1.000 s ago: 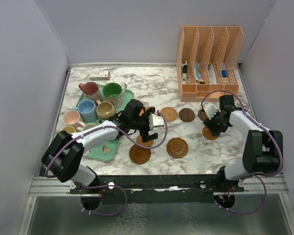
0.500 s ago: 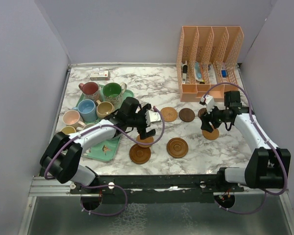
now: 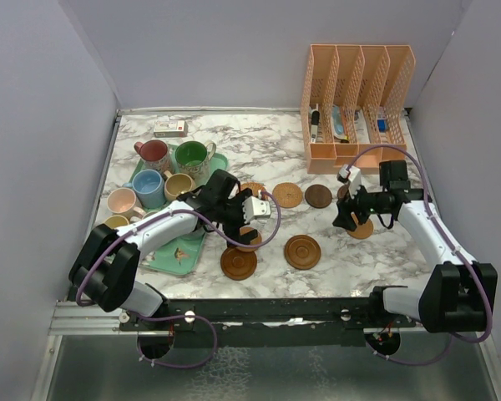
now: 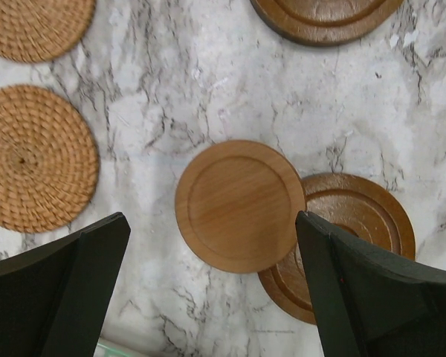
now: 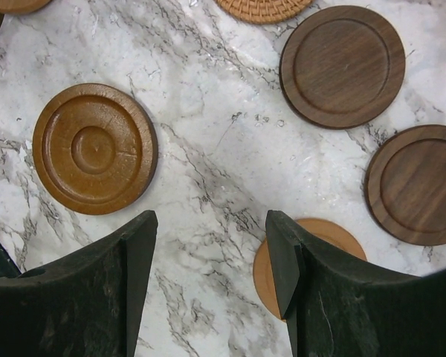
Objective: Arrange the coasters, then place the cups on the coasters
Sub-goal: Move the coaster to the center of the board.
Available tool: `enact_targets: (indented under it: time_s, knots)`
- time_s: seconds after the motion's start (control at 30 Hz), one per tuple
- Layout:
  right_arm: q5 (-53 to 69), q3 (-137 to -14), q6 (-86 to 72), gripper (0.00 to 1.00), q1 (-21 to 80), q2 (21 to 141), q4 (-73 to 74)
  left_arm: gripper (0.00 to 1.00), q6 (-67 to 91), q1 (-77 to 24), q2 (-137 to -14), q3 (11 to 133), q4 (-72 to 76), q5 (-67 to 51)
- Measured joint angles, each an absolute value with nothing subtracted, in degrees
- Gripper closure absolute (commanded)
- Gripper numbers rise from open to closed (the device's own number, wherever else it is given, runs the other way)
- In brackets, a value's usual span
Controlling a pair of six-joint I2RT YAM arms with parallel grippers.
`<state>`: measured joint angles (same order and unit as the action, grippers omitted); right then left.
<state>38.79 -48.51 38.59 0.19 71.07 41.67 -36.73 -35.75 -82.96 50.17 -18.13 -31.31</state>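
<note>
Left gripper, spread wide, hovers over a tan coaster overlapping a dark coaster. Right gripper hangs spread, empty.

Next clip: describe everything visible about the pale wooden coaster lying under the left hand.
The pale coaster is a smooth, round disc of light tan wood with a shallow raised rim and a flat centre. It lies on the marble table, its lower right edge overlapping a darker ringed coaster, so it probably sits slightly tilted. The left hand hangs above it, fingers open on either side, not gripping it.
</note>
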Motion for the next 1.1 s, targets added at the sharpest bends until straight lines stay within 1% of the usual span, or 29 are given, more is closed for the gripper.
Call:
enact_targets:
  time_s: [0.23, 0.47, 0.87, 1.1]
  knots:
    - [38.9, -46.7, 38.3, 0.38, 0.2, 71.0, 41.1, 0.01, -38.0, -35.7, -83.4, 50.2, -25.4, -26.9]
    - [39.0, -46.1, 38.2, 0.38, 0.2, 70.7, 40.5, 0.01, -38.1, -35.7, -87.9, 50.2, -28.7, -22.9]
    - [39.0, -45.3, 38.2, 0.38, 0.2, 70.0, 40.2, 0.15, -36.0, -36.1, -93.5, 55.1, -28.9, -24.3]
    - [39.0, -45.3, 38.2, 0.38, 0.2, 70.0, 40.2, 0.2, -33.8, -37.5, -99.4, 60.1, -27.6, -26.7]
